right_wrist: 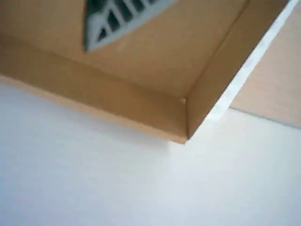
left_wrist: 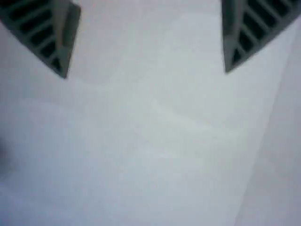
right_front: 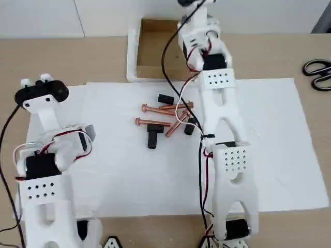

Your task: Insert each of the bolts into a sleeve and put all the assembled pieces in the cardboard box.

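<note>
Four bolts [right_front: 155, 108], perhaps four sleeves [right_front: 151, 137] on sheet [right_front: 129, 175]; left claw [left_wrist: 145, 73] spread apart; right claw [right_front: 192, 6]: cannot tell.

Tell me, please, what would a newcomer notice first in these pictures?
First, the copper bolts and black sleeves scattered in the middle of the white sheet. The right arm lies stretched past them to the cardboard box at the far side, while the left pincer hangs open above bare sheet.
</note>
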